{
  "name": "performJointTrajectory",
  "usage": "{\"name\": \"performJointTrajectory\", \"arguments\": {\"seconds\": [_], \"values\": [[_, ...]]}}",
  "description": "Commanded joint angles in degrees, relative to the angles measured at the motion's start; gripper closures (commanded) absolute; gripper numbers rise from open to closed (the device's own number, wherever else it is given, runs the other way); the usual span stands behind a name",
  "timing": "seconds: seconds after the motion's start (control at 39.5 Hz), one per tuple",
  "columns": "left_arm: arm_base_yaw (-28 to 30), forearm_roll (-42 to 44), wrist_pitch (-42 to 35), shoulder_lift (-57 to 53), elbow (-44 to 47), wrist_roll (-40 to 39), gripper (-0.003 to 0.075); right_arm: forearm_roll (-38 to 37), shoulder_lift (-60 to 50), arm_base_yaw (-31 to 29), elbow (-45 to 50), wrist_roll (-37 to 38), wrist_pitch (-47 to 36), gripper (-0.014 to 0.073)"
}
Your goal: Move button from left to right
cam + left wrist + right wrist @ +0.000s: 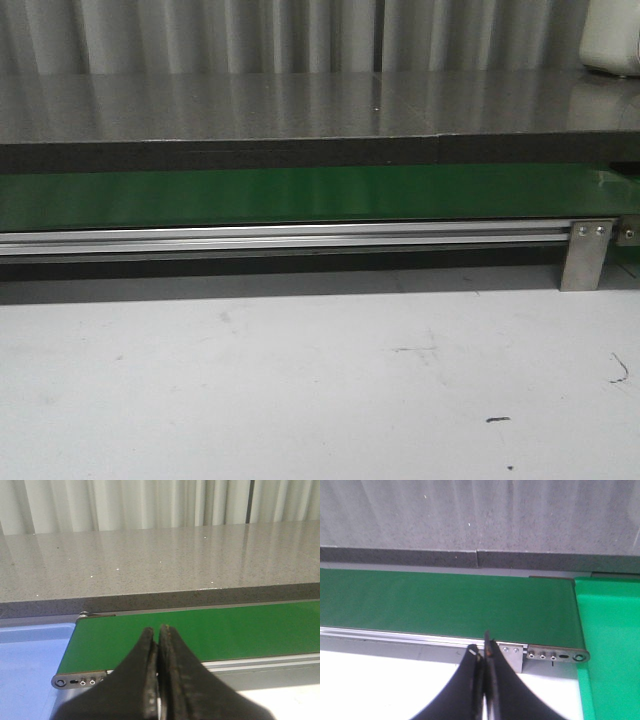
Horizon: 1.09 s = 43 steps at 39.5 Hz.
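Note:
The button is not in any view. My left gripper (156, 630) is shut and empty, its black fingers pressed together, above the near edge of the green conveyor belt (200, 630) close to the belt's left end. My right gripper (483, 647) is shut and empty, over the belt's aluminium side rail (395, 635) near the belt's right end. Neither gripper shows in the front view, where the belt (300, 195) runs across the middle.
A grey stone counter (300, 105) lies behind the belt. A blue tray (25, 665) sits at the belt's left end, a green tray (612, 645) at its right end. A metal bracket (586, 255) holds the rail. White table (300, 390) in front; a white object (612, 35) far right.

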Motion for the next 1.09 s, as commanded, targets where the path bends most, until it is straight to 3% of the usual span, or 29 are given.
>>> {"name": "performJointTrajectory", "arguments": {"seconds": [0.0, 0.25, 1.06], "values": [[-0.4, -0.3, -4.7, 0.7, -1.6, -0.4, 0.0741, 0.0, -7.0, 0.0, 2.4, -0.4, -4.8, 0.0661], [-0.4, -0.3, -4.7, 0.7, -1.6, -0.4, 0.0741, 0.1, -17.1, 0.0, 5.3, -0.4, -5.7, 0.0661], [-0.4, -0.3, -4.7, 0.7, -1.6, -0.4, 0.0741, 0.1, -17.2, 0.0, 5.3, -0.4, -5.6, 0.0661]]}}
